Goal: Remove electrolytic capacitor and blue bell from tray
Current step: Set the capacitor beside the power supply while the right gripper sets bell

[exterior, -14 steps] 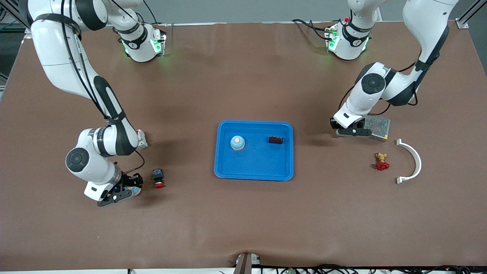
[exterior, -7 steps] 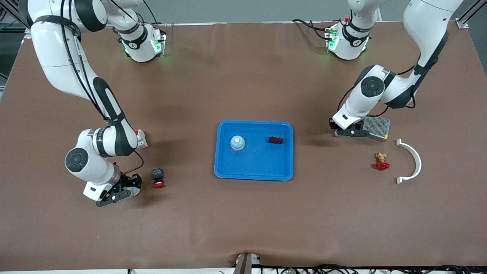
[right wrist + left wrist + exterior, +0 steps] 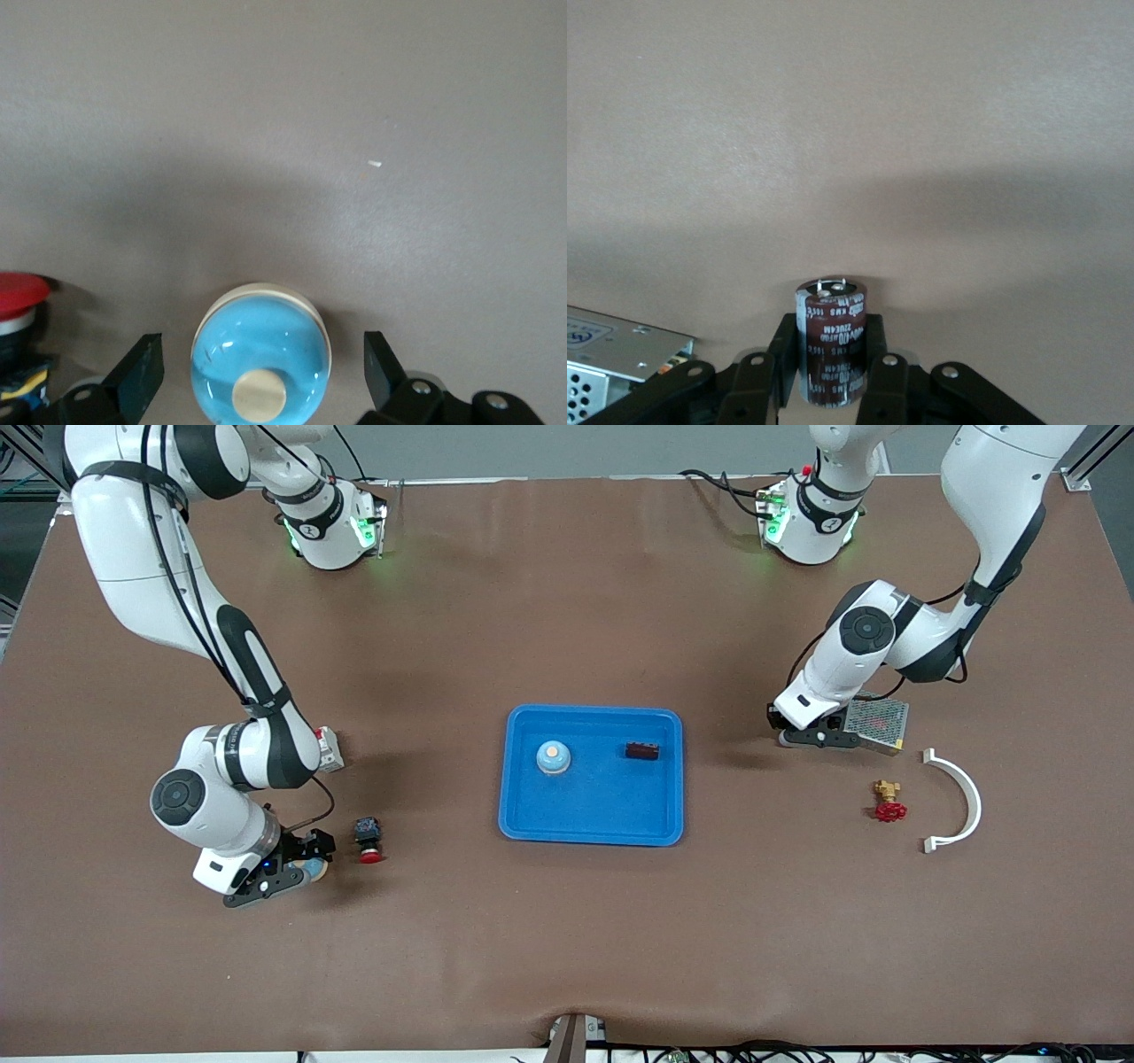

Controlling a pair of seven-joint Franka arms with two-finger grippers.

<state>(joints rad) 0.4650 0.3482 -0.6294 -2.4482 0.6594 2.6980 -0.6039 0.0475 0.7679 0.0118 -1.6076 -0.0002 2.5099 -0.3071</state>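
A big brown table (image 3: 567, 921) fills the room. In its middle sits a blue tray (image 3: 591, 815). Inside the tray are a small blue bell (image 3: 553, 757) and a dark capacitor (image 3: 641, 750), well apart.

Toward the right arm's end, the right gripper (image 3: 261, 372) is low at the table with its fingers wide open around another blue bell (image 3: 261, 354), not touching it. A red push button (image 3: 368, 840) stands just beside it, and a small white box (image 3: 329, 748) lies farther from the front camera.

Toward the left arm's end, the left gripper (image 3: 831, 376) pinches an upright brown capacitor (image 3: 831, 341). Its writing is too small to read. A metal mesh box (image 3: 877, 722) sits beside it. A red valve (image 3: 888, 801) and a white curved piece (image 3: 961, 802) lie nearer the camera.
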